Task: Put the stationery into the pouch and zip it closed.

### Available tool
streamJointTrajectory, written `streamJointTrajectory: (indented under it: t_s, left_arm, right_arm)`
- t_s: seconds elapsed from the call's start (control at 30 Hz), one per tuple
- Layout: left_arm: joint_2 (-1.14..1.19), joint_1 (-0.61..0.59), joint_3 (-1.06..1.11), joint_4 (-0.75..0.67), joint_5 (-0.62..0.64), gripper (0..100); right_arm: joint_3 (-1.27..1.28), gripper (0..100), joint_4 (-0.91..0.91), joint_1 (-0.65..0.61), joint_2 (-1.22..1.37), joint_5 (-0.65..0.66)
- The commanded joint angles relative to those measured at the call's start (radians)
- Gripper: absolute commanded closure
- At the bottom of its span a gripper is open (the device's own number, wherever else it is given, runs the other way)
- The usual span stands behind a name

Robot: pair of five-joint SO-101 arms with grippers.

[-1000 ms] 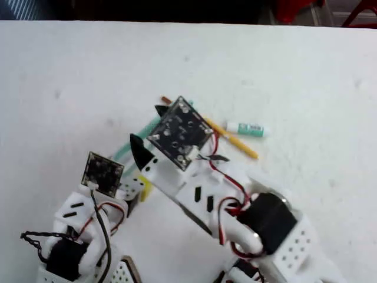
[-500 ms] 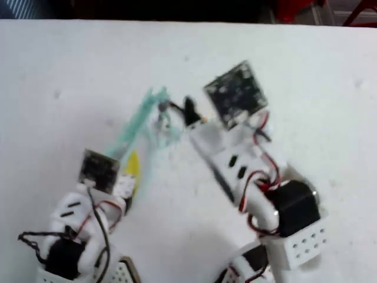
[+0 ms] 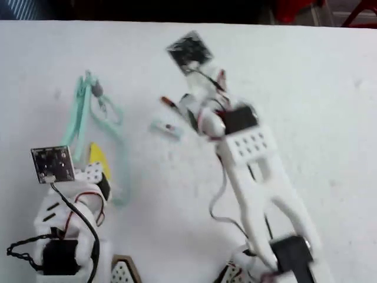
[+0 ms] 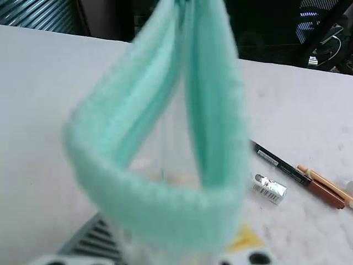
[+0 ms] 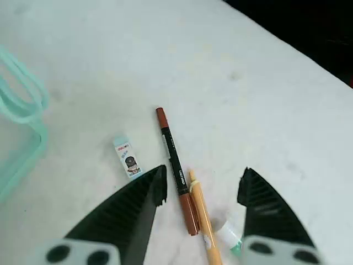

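Progress is slight: nothing is in the pouch (image 3: 78, 112) yet. Its zip is undone, and the mint-trimmed mouth gapes wide in the left wrist view. The pouch lies toward the left side of the table (image 3: 294, 71), one end pointing at the far edge and the other at the left gripper (image 3: 97, 165). That gripper looks clamped on the pouch's near end, holding the open mouth up off the table in front of its camera.

All 4 pieces of stationery lie loose near the middle of the table, apart from the pouch. The eraser (image 5: 127, 157) is the closest to it, then comes the pen (image 5: 175, 165). The pencil (image 5: 205, 232) touches the pen's side, and a white-green stick (image 5: 229, 237) sits just beside the pencil, partly behind a jaw. The right gripper (image 5: 203, 182) hovers over this group with its jaws spread wide and nothing between them. The pen and pencil lie under the gap.

By my reading, only the setting-up is done: the pouch is open and held ready. Each of the 4 pieces has yet to be picked up and fed into the mouth. After that the zip has to be drawn shut, which will likely need 1 arm to steady the pouch while the other pulls
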Motion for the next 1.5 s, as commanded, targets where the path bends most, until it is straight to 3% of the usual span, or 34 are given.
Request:
streamJointTrajectory:
  t_s: [0.0,0.37,0.8,1.0,1.17,1.47]
  left_arm:
    - [-0.010,-0.012,-0.031,-0.071,0.011,98]
    - [-0.010,-0.007,-0.015,-0.087,0.008,98]
    - [-0.010,-0.005,-0.014,-0.087,0.006,98]
    - [-0.010,-0.005,-0.014,-0.086,0.006,98]
    - [-0.010,-0.005,-0.014,-0.086,0.006,98]
    - [-0.010,-0.004,-0.015,-0.089,0.006,97]
  right_arm:
    - [-0.160,79.4,0.024,-0.019,0.179,0.072]
    - [-0.704,79.4,0.255,-0.015,0.754,0.074]
    - [-1.218,79.4,0.433,-0.015,1.205,0.078]
    - [-1.349,80.0,0.440,-0.012,1.340,0.080]
    - [-1.387,98.3,0.440,-0.012,1.409,0.081]
    - [-1.387,98.2,0.438,0.019,1.437,0.075]
